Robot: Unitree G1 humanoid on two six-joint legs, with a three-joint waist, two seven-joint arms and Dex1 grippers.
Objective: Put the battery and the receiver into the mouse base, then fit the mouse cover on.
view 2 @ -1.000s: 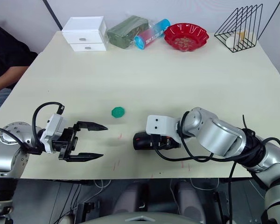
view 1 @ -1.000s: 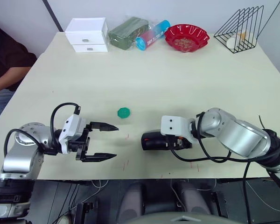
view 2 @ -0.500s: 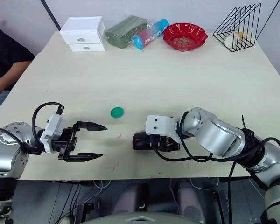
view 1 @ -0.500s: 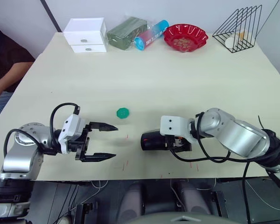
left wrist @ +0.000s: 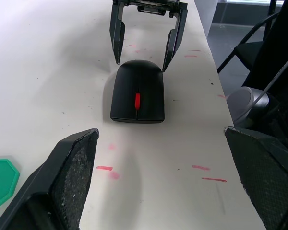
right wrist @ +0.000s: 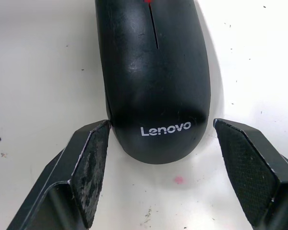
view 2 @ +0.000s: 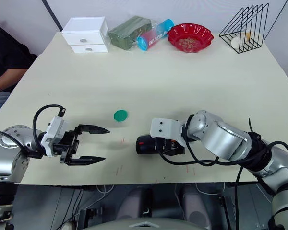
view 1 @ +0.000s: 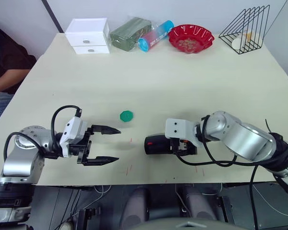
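The mouse base [view 1: 153,143], with its red scroll wheel showing, lies near the table's front edge. The glossy black mouse cover [right wrist: 156,86], marked Lenovo, sits on top of it. My right gripper [view 1: 176,144] is open, with one finger on each side of the mouse's rear end and small gaps to the shell. My left gripper [view 1: 118,144] is open and empty, a short way left of the mouse and pointing at it. The battery and the receiver are hidden.
A small green hexagonal dish [view 1: 127,115] lies behind and between the grippers. Along the far edge stand a white drawer box [view 1: 89,36], a green packet [view 1: 131,32], a blue tube [view 1: 156,36], a red bowl [view 1: 192,38] and a wire rack [view 1: 245,28]. A person's arm [view 1: 5,76] is at the left.
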